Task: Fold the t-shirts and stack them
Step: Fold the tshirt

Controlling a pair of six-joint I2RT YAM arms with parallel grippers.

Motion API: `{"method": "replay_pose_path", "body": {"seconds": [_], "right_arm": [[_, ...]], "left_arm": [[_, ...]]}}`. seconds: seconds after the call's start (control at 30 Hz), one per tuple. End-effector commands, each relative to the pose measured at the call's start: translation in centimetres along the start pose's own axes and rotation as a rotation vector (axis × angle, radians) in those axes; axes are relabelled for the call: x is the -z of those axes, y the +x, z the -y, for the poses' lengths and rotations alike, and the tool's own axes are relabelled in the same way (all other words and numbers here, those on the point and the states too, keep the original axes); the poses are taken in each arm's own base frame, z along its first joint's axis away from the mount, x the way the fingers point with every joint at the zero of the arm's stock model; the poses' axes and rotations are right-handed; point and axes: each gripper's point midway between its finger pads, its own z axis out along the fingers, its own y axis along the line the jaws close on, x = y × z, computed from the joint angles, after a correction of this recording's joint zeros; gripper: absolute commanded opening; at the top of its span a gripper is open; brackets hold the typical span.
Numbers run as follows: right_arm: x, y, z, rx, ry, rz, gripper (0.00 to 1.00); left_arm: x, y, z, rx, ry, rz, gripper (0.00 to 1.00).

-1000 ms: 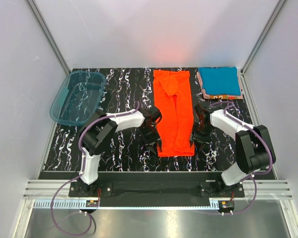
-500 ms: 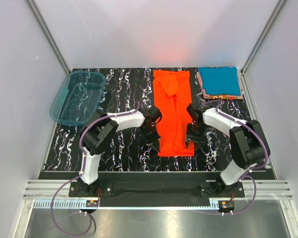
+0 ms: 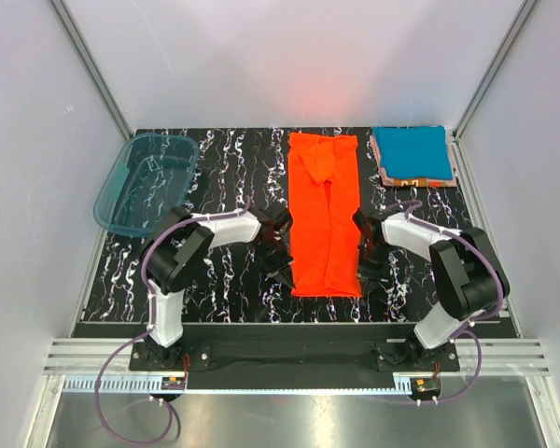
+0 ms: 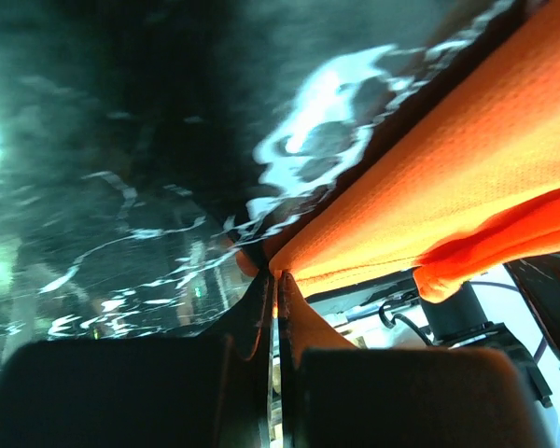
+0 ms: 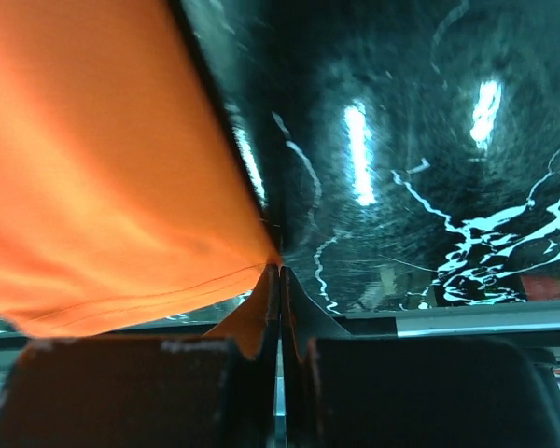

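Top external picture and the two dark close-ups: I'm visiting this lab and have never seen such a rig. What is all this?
The overhead picture looks down on two robot arms bolted at the near edge of a black marbled table. Each close-up comes from a wrist camera. An orange-red t-shirt lies in the middle, a folded teal t-shirt tops a stack far right, and a plastic tub sits far left. The left tool and right tool are each shut on a near corner of the orange-red t-shirt.
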Motion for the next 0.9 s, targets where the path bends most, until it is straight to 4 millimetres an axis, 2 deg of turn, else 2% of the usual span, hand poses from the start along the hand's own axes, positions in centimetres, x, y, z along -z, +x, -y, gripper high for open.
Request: {"method": "replay_pose_path", "body": {"seconds": [0.0,0.2,0.3,0.33,0.37,0.4,0.47,0.5,0.67,0.7,0.87], "right_arm": [[0.0,0.2,-0.1,-0.001,-0.015,0.026,0.00],[0.5,0.0,0.2,-0.009,-0.008,0.050,0.00],[1.8,-0.5,-1.1,0.009,-0.071,0.078,0.00],[2.9,-0.6,-2.2,0.017,-0.124,0.091,0.02],[3.6,-0.7,-2.7,0.018,-0.149,0.101,0.21],[4.2,-0.6,-2.9,0.009,-0.158,0.103,0.33],[5.3,-0.7,-3.5,0.007,-0.184,0.131,0.49],[5.4,-0.7,-3.5,0.009,-0.188,0.128,0.51],[3.5,-0.5,-3.6,0.019,-0.169,0.084,0.53],[3.3,-0.8,-4.0,0.028,-0.181,0.095,0.53],[1.7,-1.5,-3.7,0.034,-0.123,0.084,0.50]], "left_arm": [[0.3,-0.3,-0.9,0.005,-0.006,0.029,0.00],[0.2,-0.2,-1.5,0.004,-0.014,0.026,0.00],[0.2,-0.2,-1.2,-0.013,0.006,0.022,0.00],[0.3,-0.2,-1.1,-0.021,0.010,0.023,0.00],[0.3,-0.2,-0.8,-0.031,0.020,0.022,0.00],[0.4,-0.2,-0.7,-0.037,0.025,0.022,0.01],[0.4,-0.1,-0.7,-0.041,0.027,0.023,0.03],[0.4,-0.1,-0.8,-0.041,0.026,0.019,0.04],[0.5,-0.1,-0.5,-0.047,0.030,0.022,0.04],[0.5,-0.1,-0.5,-0.047,0.030,0.022,0.05],[0.3,0.0,-0.7,-0.046,0.028,0.010,0.05]]}}
